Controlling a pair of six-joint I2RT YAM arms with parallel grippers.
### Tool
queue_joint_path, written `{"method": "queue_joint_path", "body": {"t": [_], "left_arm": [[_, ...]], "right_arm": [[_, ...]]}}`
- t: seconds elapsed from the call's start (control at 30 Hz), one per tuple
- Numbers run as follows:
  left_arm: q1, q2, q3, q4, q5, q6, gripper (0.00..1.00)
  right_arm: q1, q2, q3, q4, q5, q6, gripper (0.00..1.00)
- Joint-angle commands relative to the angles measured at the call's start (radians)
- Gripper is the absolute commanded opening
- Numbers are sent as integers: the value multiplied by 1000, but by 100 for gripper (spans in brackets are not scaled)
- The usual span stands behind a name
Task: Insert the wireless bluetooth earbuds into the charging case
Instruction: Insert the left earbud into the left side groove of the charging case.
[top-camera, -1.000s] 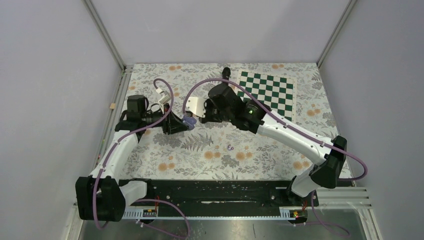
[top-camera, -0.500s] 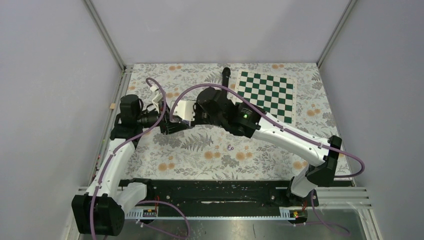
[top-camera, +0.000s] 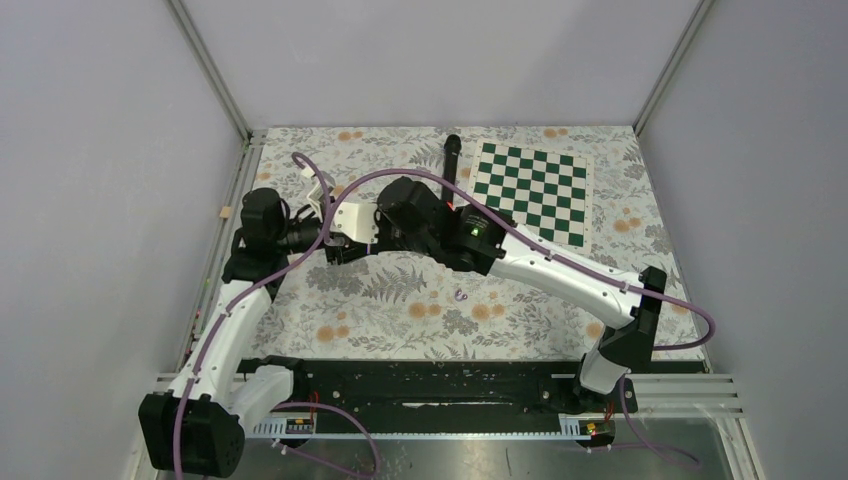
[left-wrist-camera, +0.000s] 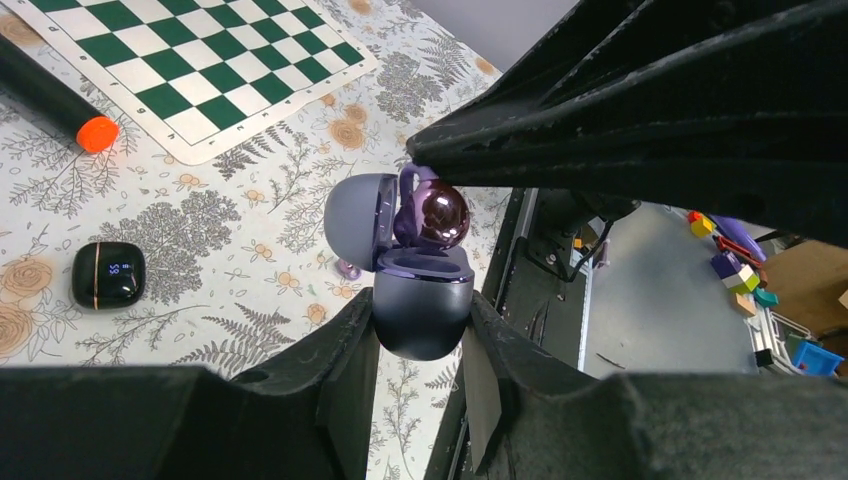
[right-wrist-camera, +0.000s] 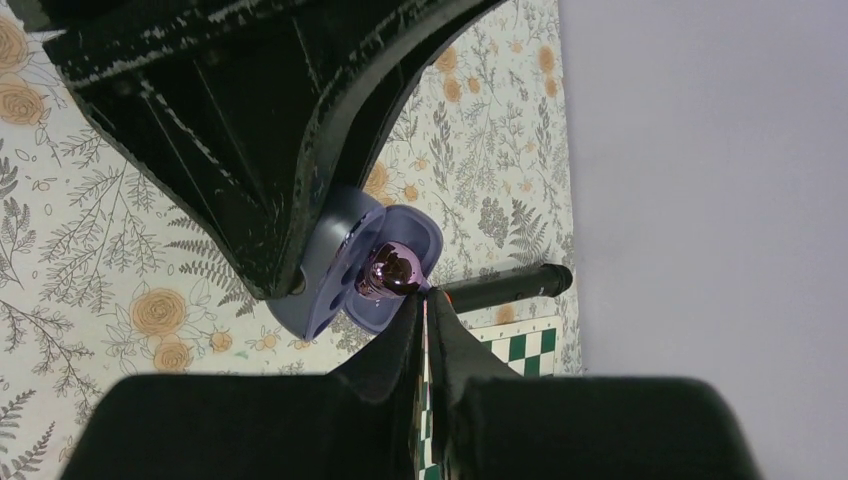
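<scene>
The left tool (left-wrist-camera: 421, 322) is clamped on the base of the open lilac charging case (left-wrist-camera: 352, 212). The right tool (right-wrist-camera: 424, 303) is closed on a glossy purple earbud (left-wrist-camera: 440, 215), which sits at its fingertips in the mouth of the case cavity, directly ahead of the left tool. A second earbud (top-camera: 459, 296) lies on the tabletop (top-camera: 400, 312), well apart from both tools.

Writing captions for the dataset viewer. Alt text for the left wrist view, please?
The left gripper clamps the base of an open lilac-grey charging case, while the right gripper holds a glossy purple earbud at its mouth. Behind, on the floral tablecloth, lie a small black case, a chessboard and an orange-tipped black microphone.
</scene>
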Motion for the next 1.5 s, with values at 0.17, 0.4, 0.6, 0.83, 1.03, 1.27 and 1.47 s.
{"method": "queue_joint_path", "body": {"t": [0.17, 0.4, 0.6, 0.83, 1.03, 1.27, 1.47], "left_arm": [[-15, -38, 30, 59, -67, -24, 0], [-15, -51, 23, 70, -124, -24, 0], [-15, -66, 9, 98, -131, -47, 0], [-15, -86, -5, 117, -109, -42, 0], [-14, -93, -9, 106, -78, -17, 0], [-19, -85, -2, 103, -62, 2, 0], [-24, -82, -1, 103, -73, 0, 0]], "right_arm": [[21, 17, 71, -19, 39, 28, 0], [26, 17, 77, -25, 34, 35, 0], [29, 21, 79, -34, 23, 38, 0], [33, 45, 97, -48, 47, 55, 0], [32, 58, 105, -44, 67, 58, 0], [32, 68, 114, -54, 76, 45, 0], [32, 79, 136, -64, 53, 41, 0]]}}
